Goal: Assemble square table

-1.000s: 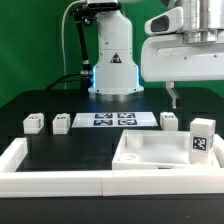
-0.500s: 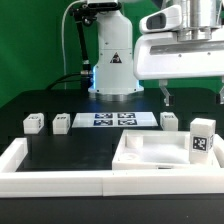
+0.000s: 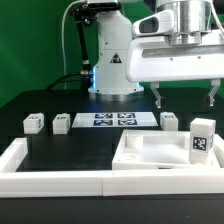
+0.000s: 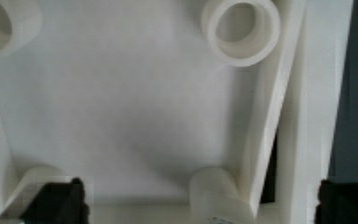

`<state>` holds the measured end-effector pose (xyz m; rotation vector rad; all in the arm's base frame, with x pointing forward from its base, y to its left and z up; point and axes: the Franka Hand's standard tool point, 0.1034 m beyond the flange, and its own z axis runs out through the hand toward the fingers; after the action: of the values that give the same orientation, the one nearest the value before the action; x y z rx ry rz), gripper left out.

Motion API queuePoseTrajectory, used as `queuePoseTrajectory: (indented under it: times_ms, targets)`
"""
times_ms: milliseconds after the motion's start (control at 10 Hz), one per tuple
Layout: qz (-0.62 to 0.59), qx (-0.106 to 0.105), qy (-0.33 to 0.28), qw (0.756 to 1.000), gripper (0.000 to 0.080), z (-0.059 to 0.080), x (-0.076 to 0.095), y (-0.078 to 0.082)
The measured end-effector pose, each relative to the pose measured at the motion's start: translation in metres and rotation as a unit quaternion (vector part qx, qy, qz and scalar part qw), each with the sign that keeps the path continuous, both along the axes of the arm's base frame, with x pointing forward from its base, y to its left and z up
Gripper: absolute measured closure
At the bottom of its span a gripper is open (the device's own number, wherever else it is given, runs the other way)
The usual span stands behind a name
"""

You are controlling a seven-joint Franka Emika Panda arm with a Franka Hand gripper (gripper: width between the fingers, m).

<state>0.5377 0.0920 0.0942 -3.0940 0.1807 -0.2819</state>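
The square table's white slab [image 3: 150,155] lies flat at the front of the exterior view's right. A tagged white block [image 3: 203,138] stands at its right corner. Three short leg blocks [image 3: 33,123] [image 3: 61,123] [image 3: 169,120] sit on the black surface behind it. My gripper [image 3: 186,96] hangs open above the slab, holding nothing. In the wrist view the slab [image 4: 140,110] fills the picture, with a round hole [image 4: 247,30] at a corner. My gripper [image 4: 201,205] shows there as two dark fingers [image 4: 55,200] set wide apart over it.
The marker board [image 3: 112,120] lies between the leg blocks in front of the robot base [image 3: 115,70]. A long white rail [image 3: 60,172] borders the black surface at the front and the exterior view's left.
The gripper has moved toward the exterior view's left, so both fingers now show above the slab. Its jaws have stayed open. Nothing on the table has moved.
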Motion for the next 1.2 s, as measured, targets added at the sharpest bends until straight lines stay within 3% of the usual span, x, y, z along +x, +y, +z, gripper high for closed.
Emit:
queuePoseTrajectory:
  times_ms: [200, 500, 1200]
  targets:
    - [0.009, -0.003, -0.005, 1.0, 0.015, -0.005, -0.008, 0.001]
    - [0.02, -0.01, 0.001, 1.0, 0.015, -0.023, -0.038, 0.003]
    - [0.019, -0.01, 0.0, 1.0, 0.015, -0.022, -0.036, 0.003]
